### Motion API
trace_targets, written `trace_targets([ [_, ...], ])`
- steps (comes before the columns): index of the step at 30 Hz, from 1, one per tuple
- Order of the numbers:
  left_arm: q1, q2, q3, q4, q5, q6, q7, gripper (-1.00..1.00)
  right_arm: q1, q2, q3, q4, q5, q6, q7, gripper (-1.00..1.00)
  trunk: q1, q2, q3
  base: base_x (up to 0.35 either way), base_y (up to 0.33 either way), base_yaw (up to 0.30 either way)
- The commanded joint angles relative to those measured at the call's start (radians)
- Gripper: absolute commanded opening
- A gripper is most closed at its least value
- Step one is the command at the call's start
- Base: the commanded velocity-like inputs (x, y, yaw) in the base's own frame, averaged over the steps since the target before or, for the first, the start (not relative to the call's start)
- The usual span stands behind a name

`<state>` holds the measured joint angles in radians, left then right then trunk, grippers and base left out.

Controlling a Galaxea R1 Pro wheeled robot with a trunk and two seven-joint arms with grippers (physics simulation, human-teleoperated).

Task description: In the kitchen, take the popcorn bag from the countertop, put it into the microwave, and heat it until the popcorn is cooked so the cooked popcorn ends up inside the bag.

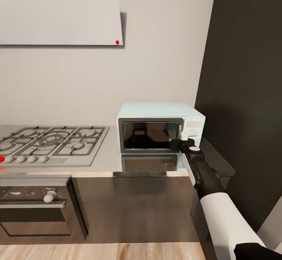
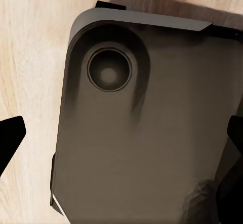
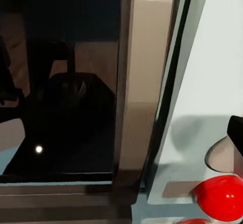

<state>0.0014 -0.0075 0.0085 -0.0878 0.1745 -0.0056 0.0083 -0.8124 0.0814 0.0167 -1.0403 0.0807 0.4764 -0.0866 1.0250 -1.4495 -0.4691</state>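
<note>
The pale-blue microwave (image 1: 160,113) stands on the light-grey countertop (image 1: 105,156) against the wall, its dark glass door (image 1: 150,134) closed. My right gripper (image 1: 184,139) is up against the door's right edge, beside the pale knob panel (image 1: 194,127). In the right wrist view the door glass (image 3: 66,82) and its steel frame (image 3: 139,97) are very close, with a red knob (image 3: 223,197) on the panel and one dark fingertip (image 3: 236,132) at the edge; the fingers look spread. The popcorn bag and popcorn are out of view. My left gripper (image 2: 121,138) hangs open over the robot's base.
A gas hob (image 1: 51,142) lies on the counter left of the microwave, with a black oven (image 1: 35,209) below it and a flat white hood (image 1: 58,17) above. A tall dark cabinet (image 1: 243,95) stands right beside the microwave. Below is wooden floor (image 2: 30,57).
</note>
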Motion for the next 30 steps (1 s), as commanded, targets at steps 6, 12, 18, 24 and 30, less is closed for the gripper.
trace_targets([
  [6, 0.0, 0.0, 0.001, -0.001, 0.006, -0.001, 0.001, 1.0, -0.001, 0.0, 0.0, -0.001, 0.008, 0.007, -0.002, 1.0, 0.0, 0.0, -0.001, 0.004, 0.0, 0.0],
  [12, 0.0, 0.0, 0.001, -0.001, 0.006, -0.001, 0.001, 1.0, -0.001, 0.0, 0.001, -0.002, 0.008, 0.007, -0.001, 1.0, 0.0, 0.0, -0.001, 0.0, 0.0, 0.0],
  [18, 0.0, 0.0, 0.001, -0.001, 0.006, -0.001, 0.001, 1.0, -0.001, 0.0, 0.0, -0.003, 0.008, 0.007, -0.002, -1.0, 0.0, 0.0, -0.001, 0.0, 0.0, 0.0],
  [24, 0.0, 0.0, 0.001, -0.001, 0.006, -0.001, 0.001, 1.0, -0.001, 0.0, 0.0, -0.003, 0.008, 0.008, -0.002, -1.0, 0.0, 0.0, -0.001, 0.0, 0.0, 0.0],
  [30, 0.0, 0.0, 0.001, -0.001, 0.006, -0.001, 0.001, 1.0, -0.001, 0.0, 0.0, -0.003, 0.008, 0.008, -0.002, -1.0, 0.0, 0.0, -0.001, 0.0, 0.0, 0.0],
])
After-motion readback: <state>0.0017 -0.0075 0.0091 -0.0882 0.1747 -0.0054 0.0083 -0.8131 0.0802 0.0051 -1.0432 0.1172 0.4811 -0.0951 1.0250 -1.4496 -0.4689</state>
